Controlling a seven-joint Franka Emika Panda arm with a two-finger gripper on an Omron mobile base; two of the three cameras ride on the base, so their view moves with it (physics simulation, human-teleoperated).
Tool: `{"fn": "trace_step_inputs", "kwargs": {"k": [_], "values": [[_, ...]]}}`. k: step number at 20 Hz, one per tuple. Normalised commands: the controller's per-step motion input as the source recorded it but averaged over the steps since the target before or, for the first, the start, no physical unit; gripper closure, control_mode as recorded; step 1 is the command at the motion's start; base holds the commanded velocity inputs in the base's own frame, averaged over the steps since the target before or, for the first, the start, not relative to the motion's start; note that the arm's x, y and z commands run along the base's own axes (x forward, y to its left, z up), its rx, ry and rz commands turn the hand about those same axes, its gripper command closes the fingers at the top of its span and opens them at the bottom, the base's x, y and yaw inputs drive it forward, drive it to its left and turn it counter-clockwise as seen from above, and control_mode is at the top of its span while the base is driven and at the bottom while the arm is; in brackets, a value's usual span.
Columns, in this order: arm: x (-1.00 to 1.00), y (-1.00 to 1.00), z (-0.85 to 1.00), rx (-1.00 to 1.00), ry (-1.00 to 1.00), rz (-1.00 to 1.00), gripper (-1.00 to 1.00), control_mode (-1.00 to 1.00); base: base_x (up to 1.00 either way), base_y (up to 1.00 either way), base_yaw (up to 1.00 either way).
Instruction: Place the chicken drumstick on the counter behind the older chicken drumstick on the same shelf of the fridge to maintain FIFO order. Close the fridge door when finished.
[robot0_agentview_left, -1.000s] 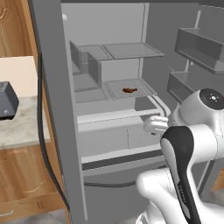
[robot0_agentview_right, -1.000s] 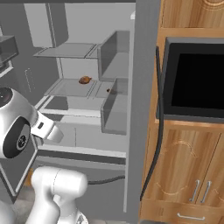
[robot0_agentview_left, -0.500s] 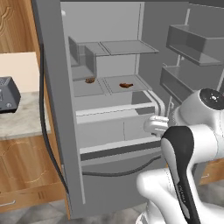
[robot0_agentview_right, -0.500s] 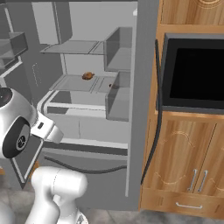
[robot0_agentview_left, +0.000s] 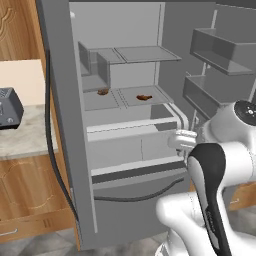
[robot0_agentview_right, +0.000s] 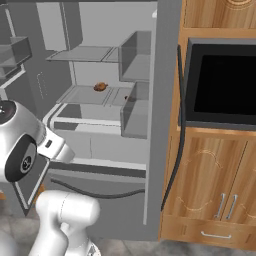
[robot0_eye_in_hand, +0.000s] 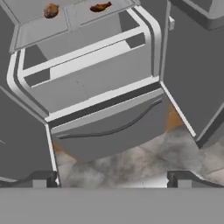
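The fridge (robot0_agentview_left: 65, 150) stands with both doors open. Two chicken drumsticks lie on its mid-height shelf (robot0_agentview_left: 125, 102): one at the left (robot0_agentview_left: 103, 91), one to the right (robot0_agentview_left: 144, 97). From the hand view they show at the top, as a rounder drumstick (robot0_eye_in_hand: 51, 10) and a slimmer one (robot0_eye_in_hand: 100, 6). In the right base view, one drumstick (robot0_agentview_right: 100, 86) is plain on the shelf (robot0_agentview_right: 80, 95). My gripper (robot0_eye_in_hand: 113, 177) is open and holds nothing. It hangs well in front of and below the shelf, over the bottom drawer (robot0_eye_in_hand: 109, 127). My hand (robot0_agentview_left: 181, 140) is pulled back out of the fridge.
The right door with its bins (robot0_agentview_left: 215, 50) juts out beside my arm. The left door edge (robot0_agentview_left: 60, 125) stands between the fridge and the counter (robot0_agentview_left: 25, 135), which carries a dark appliance (robot0_agentview_left: 10, 107). A black wall oven (robot0_agentview_right: 220, 82) sits in wooden cabinets at right.
The whole picture has shifted in both base views, so the base has moved; more of the fridge's lower front and floor shows. The arm keeps its pose, gripper still open.
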Motion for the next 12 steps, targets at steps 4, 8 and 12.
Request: {"fn": "trace_step_inputs", "kwargs": {"k": [4, 8, 12], "values": [[-0.31, -0.91, 0.26, 0.15, -0.32, -0.13, -1.00, -1.00, 0.00, 0.00, 0.00], [-0.68, -1.00, 0.02, 0.24, -0.42, -0.15, -1.00, -1.00, 0.00, 0.00, 0.00], [-0.74, -1.00, -0.02, 0.23, -0.38, -0.19, -1.00, -1.00, 0.00, 0.00, 0.00]]}}
